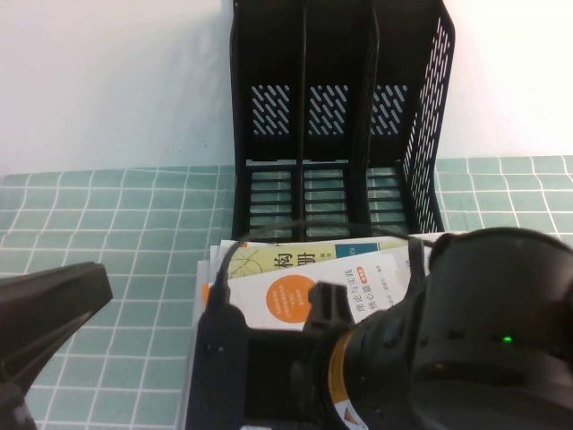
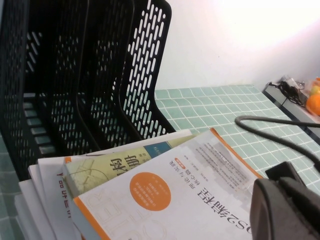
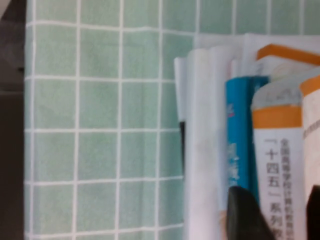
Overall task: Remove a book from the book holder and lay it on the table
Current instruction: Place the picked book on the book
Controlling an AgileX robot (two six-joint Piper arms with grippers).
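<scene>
Book: the large white-grey paperback with orange border, orange circle and black "ROS2" title [image 2: 200, 200] lies flat, face up, on top of a fanned stack of books in front of the rack — out of every compartment.
Stack beneath: a pale yellow and teal book [image 2: 115, 165] shows just under it, with white volumes [image 2: 42, 195] fanned out below; in the right wrist view their edges run side by side on the cloth.
Book holder: the tall black plastic rack with three upright compartments and slanted slots [image 1: 340, 116] stands upright behind the stack; all three compartments show bare slatted floors.
Table: the mint-green cloth of small square tiles with white grid lines [image 1: 116, 233] carries rack and stack.
Right gripper: [image 3: 272, 212] hovers low over the stack's edge — two dark fingertips [image 3: 245, 215] stand apart with the paperback's orange-banded edge showing between them; whether they touch it cannot be told.
Left gripper: [image 1: 45, 313] sits high over the cloth on the robot's left, near the stack but apart from it; its jaws are shut.
</scene>
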